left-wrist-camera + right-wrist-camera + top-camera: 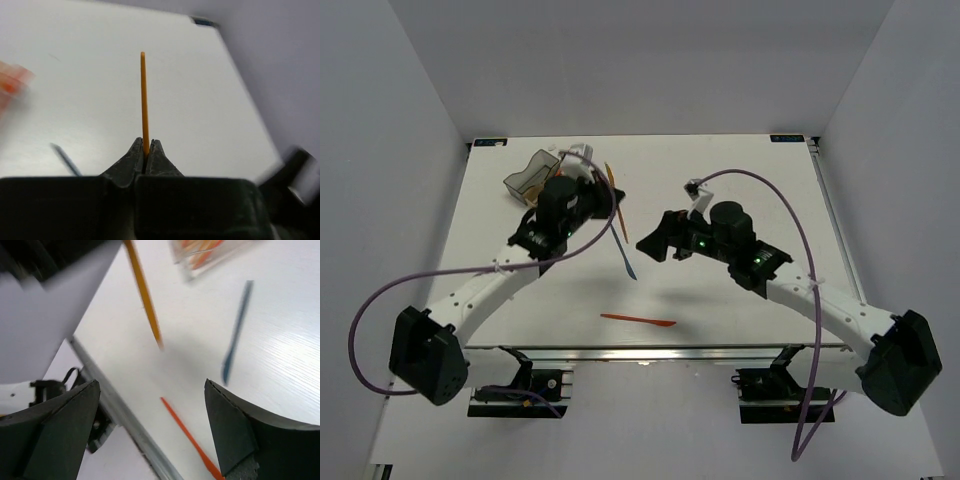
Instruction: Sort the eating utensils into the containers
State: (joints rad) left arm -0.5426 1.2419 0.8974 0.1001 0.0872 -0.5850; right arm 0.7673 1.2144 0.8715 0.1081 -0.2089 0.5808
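Left gripper [145, 145] clamped tight on an orange utensil [144, 100]!
It sticks straight out ahead, above the table [210, 100]. My right gripper [151, 390] hangs wide apart, with a blue utensil [236, 332] ahead and a red-orange utensil [185, 432] just beneath.

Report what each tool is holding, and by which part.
The left tool is shut on an orange utensil, pinching it near the middle; whether handle or head cannot be told. The right tool is open and holds nothing.

orange utensils [638, 320] outside bins [528, 175]: 2 | blue utensil [626, 250]: 1
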